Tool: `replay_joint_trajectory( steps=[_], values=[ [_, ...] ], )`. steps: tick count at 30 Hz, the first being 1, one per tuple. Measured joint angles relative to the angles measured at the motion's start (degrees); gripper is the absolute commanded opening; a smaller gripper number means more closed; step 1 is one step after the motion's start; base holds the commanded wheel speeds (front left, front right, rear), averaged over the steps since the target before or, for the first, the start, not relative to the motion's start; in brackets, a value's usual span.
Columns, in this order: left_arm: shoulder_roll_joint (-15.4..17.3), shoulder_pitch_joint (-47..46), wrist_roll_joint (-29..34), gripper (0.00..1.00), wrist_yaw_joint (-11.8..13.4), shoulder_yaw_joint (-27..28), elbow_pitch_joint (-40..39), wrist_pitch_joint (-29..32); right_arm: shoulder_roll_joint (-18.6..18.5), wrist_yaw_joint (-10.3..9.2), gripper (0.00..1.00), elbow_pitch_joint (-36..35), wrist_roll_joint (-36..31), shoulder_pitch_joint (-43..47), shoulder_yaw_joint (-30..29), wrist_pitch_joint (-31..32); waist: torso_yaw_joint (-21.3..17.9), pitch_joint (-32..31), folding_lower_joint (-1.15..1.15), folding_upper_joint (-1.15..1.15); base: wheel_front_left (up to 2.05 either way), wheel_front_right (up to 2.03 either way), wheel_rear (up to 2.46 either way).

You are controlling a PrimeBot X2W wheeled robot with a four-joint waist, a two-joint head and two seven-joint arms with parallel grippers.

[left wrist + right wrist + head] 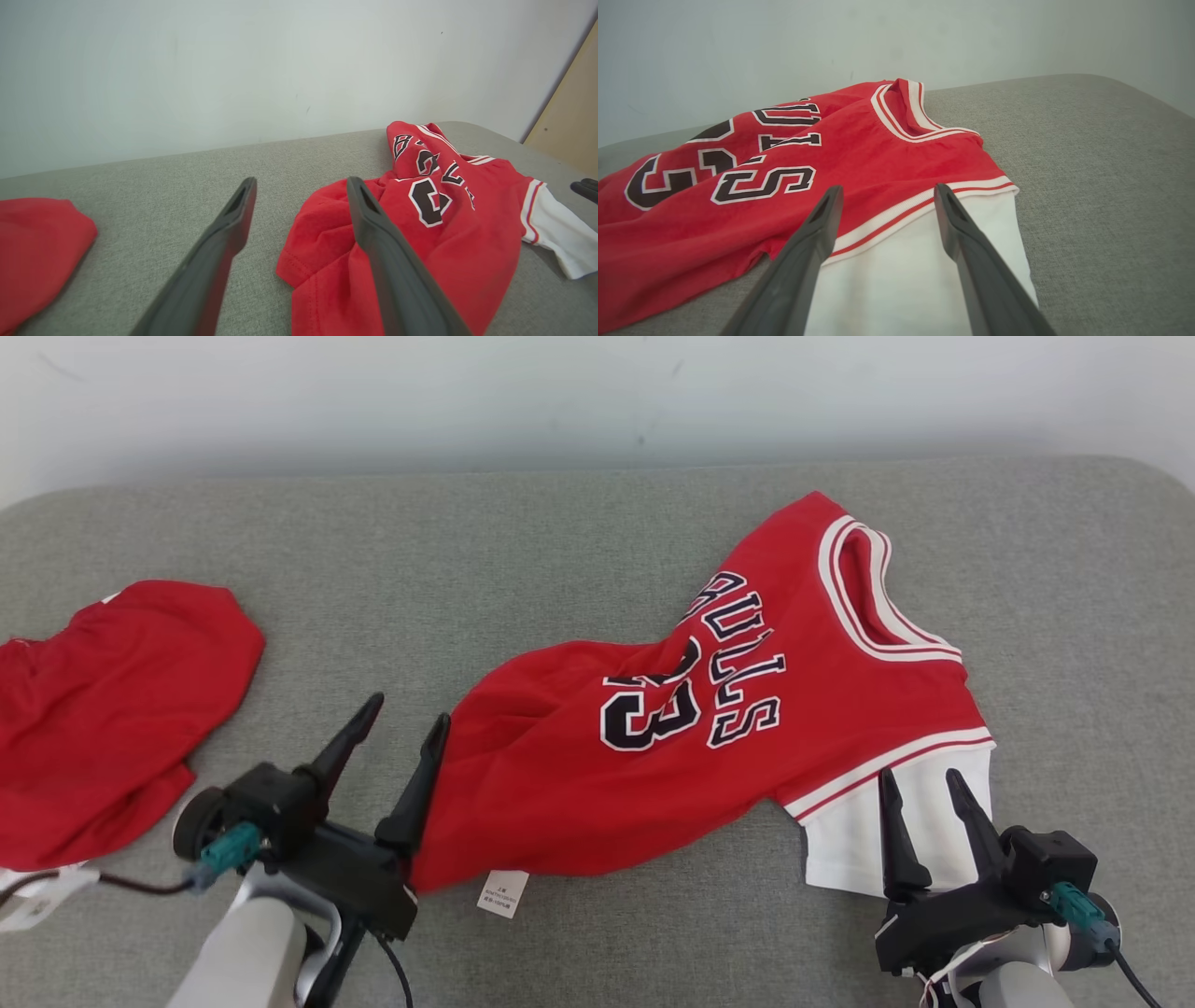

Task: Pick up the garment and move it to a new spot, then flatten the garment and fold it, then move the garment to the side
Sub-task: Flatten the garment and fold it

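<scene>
Grey fabric-covered bench, far corners rounded. Red jersey lies rumpled across right half, collar toward far right corner, hem toward middle of near edge (black lettering faces up). White sleeve spreads flat by near edge. Small white tag on bench at hem. Second red garment heaped at left edge, well apart from jersey.
</scene>
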Motion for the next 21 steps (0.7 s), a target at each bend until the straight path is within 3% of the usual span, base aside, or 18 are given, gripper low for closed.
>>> replay_joint_trajectory(
  steps=[13, 21],
  values=[
    [-5.45, 15.13, 5.35, 1.00, 1.37, 9.49, -12.93, -0.01, -0.63, 0.00, 1.00, 0.49, 0.13, 1.10, -1.43, 0.00, 1.19, -0.89, -0.01, 0.00, 0.00, 0.00, 0.00],
    [-7.84, 22.79, 7.15, 1.00, 1.91, 13.15, -19.94, -0.01, -1.70, 0.00, 1.00, 2.85, -1.15, 2.64, -5.22, 0.44, 1.84, -1.65, -0.01, 0.00, 0.00, 0.00, 0.00]
  ],
)
